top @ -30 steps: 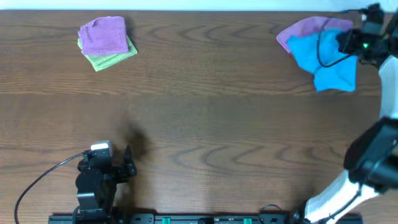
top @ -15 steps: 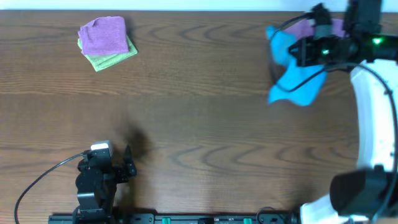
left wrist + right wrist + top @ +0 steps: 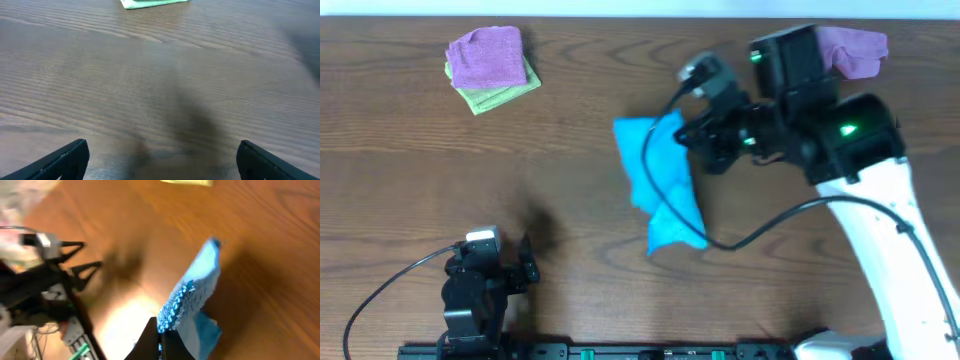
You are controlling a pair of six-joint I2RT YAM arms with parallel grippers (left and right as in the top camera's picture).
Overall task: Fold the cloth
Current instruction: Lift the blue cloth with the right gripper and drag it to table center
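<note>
As my right gripper [image 3: 160, 331] pinches the cloth [image 3: 661, 180] by one edge, I should lay it flat on the surface [image 3: 580, 150], near the spread left gripper [image 3: 162, 152].

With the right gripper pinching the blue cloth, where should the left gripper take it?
Likely its free lower corner, coming from the left arm's side. The right gripper pinches the opposite edge of the blue cloth, which hangs bunched away from it, leaving that corner clear of the arm. The left gripper is open.
</note>
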